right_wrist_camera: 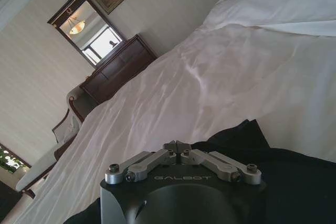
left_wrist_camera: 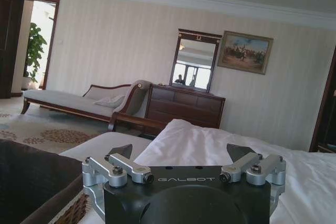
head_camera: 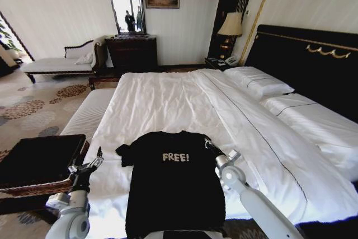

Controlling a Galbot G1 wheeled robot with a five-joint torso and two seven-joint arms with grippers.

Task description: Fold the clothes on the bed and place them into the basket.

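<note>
The clothes are one black T-shirt (head_camera: pixel 173 188) with white "FREE!" lettering, spread flat and face up on the near edge of the bed (head_camera: pixel 162 99). My right gripper (head_camera: pixel 209 145) is at the shirt's right sleeve, and in the right wrist view it (right_wrist_camera: pixel 177 146) is shut, its tips just over the black fabric (right_wrist_camera: pixel 294 182). Whether any cloth is pinched I cannot tell. My left gripper (head_camera: pixel 93 164) hovers at the bed's left edge, between the shirt's left sleeve and the basket (head_camera: pixel 42 160). Its fingers (left_wrist_camera: pixel 122 151) stand wide apart, holding nothing. The brown wicker basket has a black lining (left_wrist_camera: pixel 31 187).
A pale striped bench (head_camera: pixel 84 113) runs along the bed's left side, beyond the basket. White pillows (head_camera: pixel 260 82) and a black headboard (head_camera: pixel 313 65) are at the right. A dark dresser (head_camera: pixel 133 51) and a chaise (head_camera: pixel 56 62) stand by the far wall.
</note>
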